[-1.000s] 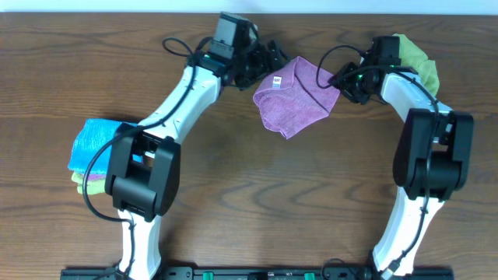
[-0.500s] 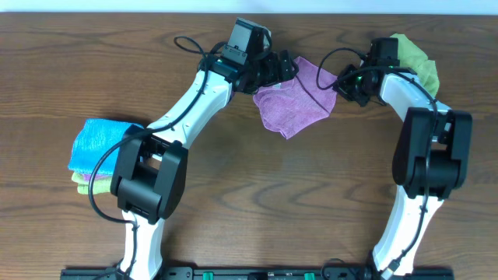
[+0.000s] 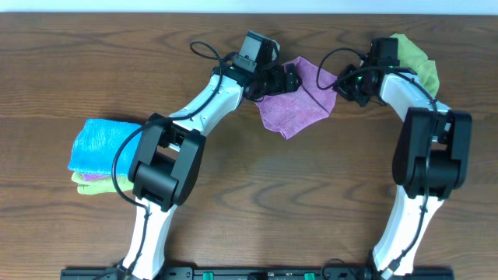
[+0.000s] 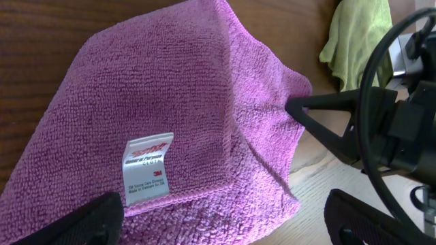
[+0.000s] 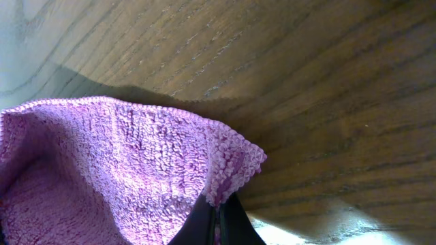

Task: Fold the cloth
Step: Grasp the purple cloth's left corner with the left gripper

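The purple-pink cloth (image 3: 296, 101) lies rumpled and partly doubled over at the back middle of the table. In the left wrist view the cloth (image 4: 177, 102) fills about half the frame and shows a white label (image 4: 146, 170). My left gripper (image 3: 288, 78) is open over the cloth's left part, one finger on each side of its near edge (image 4: 225, 228). My right gripper (image 3: 340, 84) is shut on the cloth's right corner. The right wrist view shows its fingers (image 5: 218, 214) pinching that corner of the cloth (image 5: 102, 163).
A lime-green cloth (image 3: 412, 54) lies at the back right behind the right arm; it also shows in the left wrist view (image 4: 354, 41). A bright blue folded cloth (image 3: 97, 144) tops a small stack at the left. The table's back edge runs just behind the grippers.
My left gripper has come down lower over the cloth's left part. My right gripper has stayed put, and has shut on the corner.
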{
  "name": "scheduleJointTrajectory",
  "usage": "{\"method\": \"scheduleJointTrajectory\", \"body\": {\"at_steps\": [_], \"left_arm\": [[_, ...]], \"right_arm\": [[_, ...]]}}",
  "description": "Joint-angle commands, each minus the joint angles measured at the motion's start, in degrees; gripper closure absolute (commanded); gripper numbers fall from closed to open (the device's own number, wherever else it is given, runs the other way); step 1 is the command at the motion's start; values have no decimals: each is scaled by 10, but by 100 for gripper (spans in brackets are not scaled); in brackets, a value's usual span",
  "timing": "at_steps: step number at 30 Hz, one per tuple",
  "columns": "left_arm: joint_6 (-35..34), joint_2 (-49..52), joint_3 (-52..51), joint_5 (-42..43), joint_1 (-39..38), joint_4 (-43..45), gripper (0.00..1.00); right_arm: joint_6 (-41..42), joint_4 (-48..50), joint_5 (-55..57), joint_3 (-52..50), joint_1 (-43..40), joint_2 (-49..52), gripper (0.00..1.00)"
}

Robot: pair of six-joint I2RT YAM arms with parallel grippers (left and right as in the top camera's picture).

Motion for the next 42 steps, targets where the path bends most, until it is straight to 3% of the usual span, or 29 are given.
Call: {"method": "scheduleJointTrajectory", "body": {"at_steps": [1, 6, 13, 23, 42], "left_arm": [[50, -1, 12, -22, -3, -8, 4], [121, -1, 14, -75, -17, -15, 4], [221, -1, 19, -235, -61, -22, 4], [236, -1, 19, -371, -76, 5, 4], [238, 9, 18, -369, -97, 18, 4]], "right_arm": [[-1, -8, 13, -8, 4, 21, 99], [-1, -8, 13, -8, 4, 21, 99], [-1, -8, 13, -8, 4, 21, 99], [-1, -9, 12, -8, 4, 21, 99], [-1, -9, 8, -8, 4, 21, 99]]}}
